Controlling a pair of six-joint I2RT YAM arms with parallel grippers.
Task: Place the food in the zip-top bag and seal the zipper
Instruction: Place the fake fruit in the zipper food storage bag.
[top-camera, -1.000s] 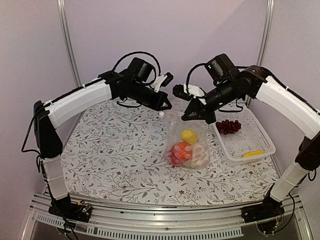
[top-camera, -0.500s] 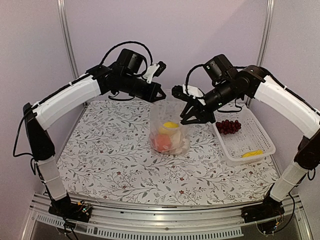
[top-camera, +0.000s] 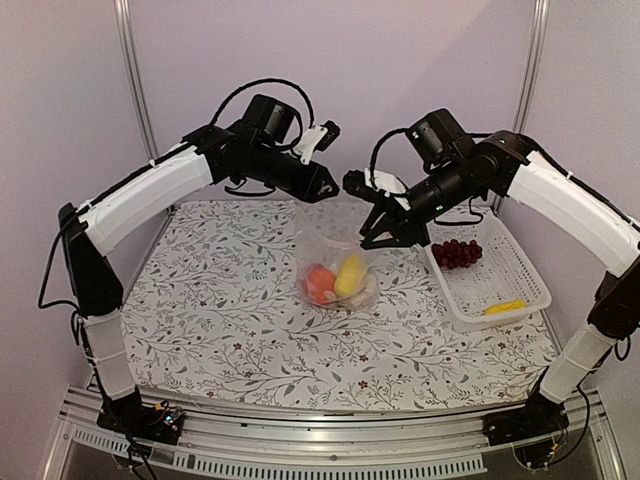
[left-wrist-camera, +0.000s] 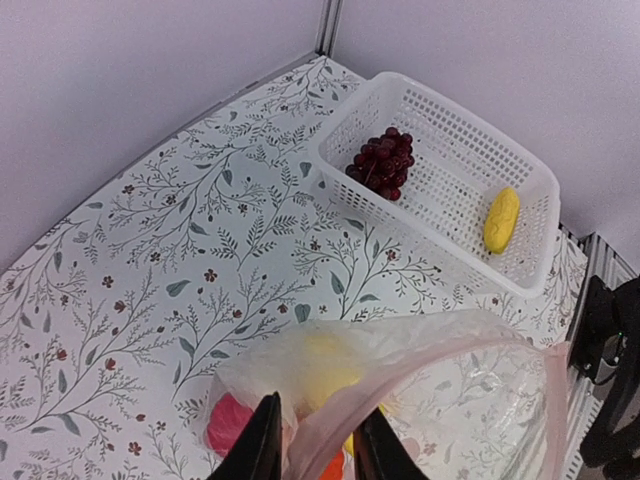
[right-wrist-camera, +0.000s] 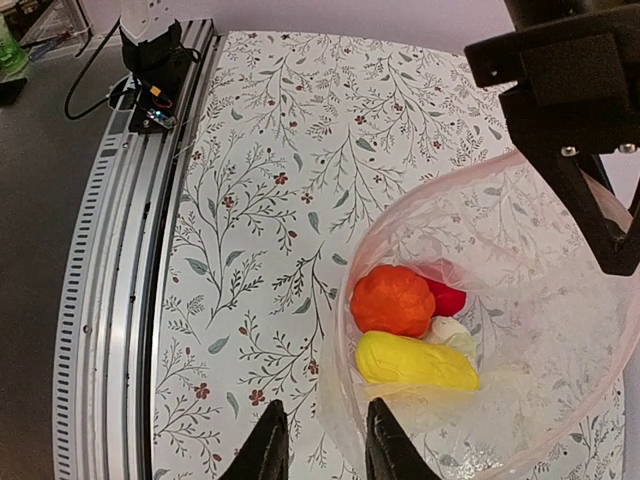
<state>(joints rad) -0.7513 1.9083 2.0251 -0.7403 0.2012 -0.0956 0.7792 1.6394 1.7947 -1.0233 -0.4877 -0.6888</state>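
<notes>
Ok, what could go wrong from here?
The rim of the zip-top bag lies between the parted fingers of the left gripper and right gripper; it could slip out and spill the orange piece and yellow piece.
The grape bunch and banana lie in the basket; sealing now would leave them out.

The cloth (top-camera: 200, 300) is printed white with grey-green sprigs and red flowers. A clear, pinkish bag (right-wrist-camera: 520, 250), an orange piece (right-wrist-camera: 392, 300), a yellow piece (right-wrist-camera: 415, 362), a red pepper (right-wrist-camera: 448, 299), a white basket (left-wrist-camera: 460, 150), dark red grapes (left-wrist-camera: 380, 163) and a yellow banana (left-wrist-camera: 501, 219) are seen.
</notes>
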